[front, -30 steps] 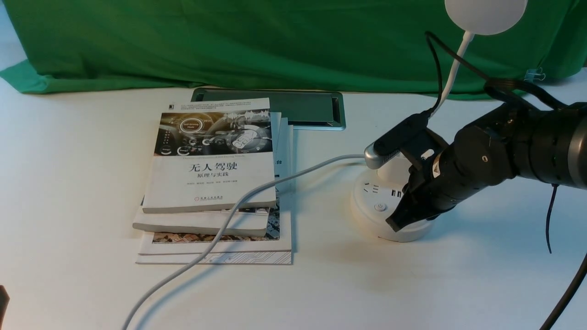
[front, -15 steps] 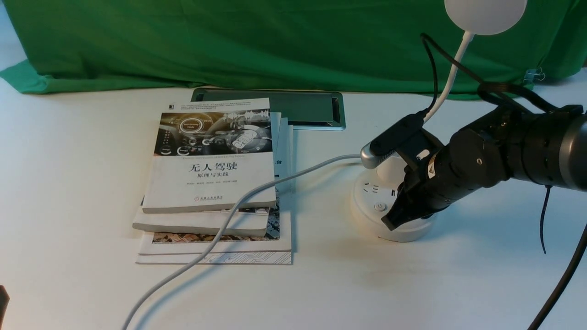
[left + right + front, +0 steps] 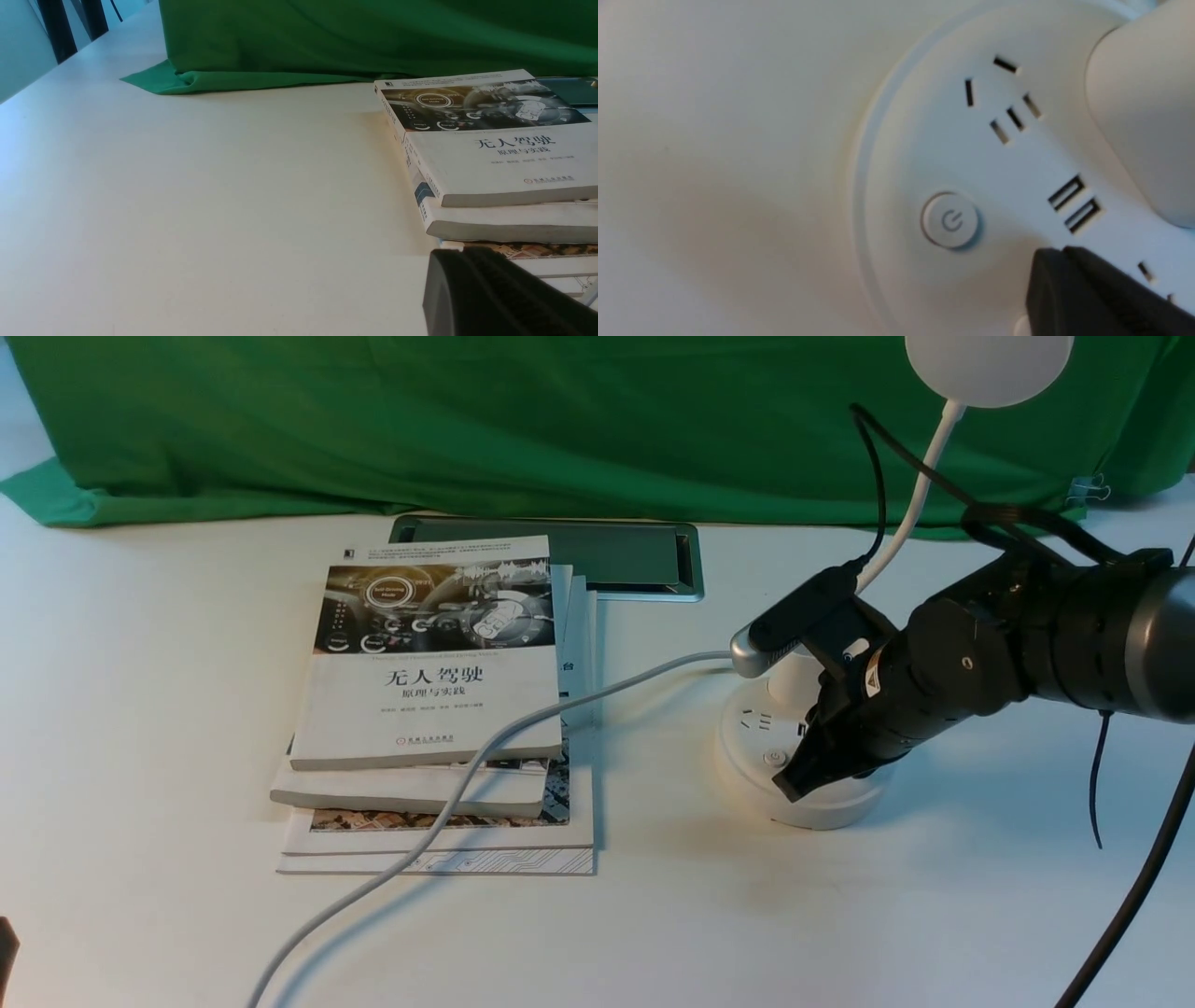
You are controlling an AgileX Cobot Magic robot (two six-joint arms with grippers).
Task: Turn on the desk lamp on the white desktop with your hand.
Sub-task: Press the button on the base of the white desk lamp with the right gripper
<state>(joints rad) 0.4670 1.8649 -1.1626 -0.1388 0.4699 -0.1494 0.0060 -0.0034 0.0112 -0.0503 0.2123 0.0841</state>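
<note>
While your white counter [image 3: 140, 709] carries the desk lamp [image 3: 747, 737] at right of centre, its head [image 3: 988, 364] looks unlit, so the press is left. Your right pincer [image 3: 789, 789], pressed together and holding nothing, hangs over the base [image 3: 826, 812] just beside the power button [image 3: 951, 219], contact unclear.

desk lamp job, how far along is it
Done: the right gripper is shut and poised over the round base of the desk lamp. In hand: its fingers sit just beside the power button, not on it. Left: pressing that button; the lamp head does not look lit yet.
</note>
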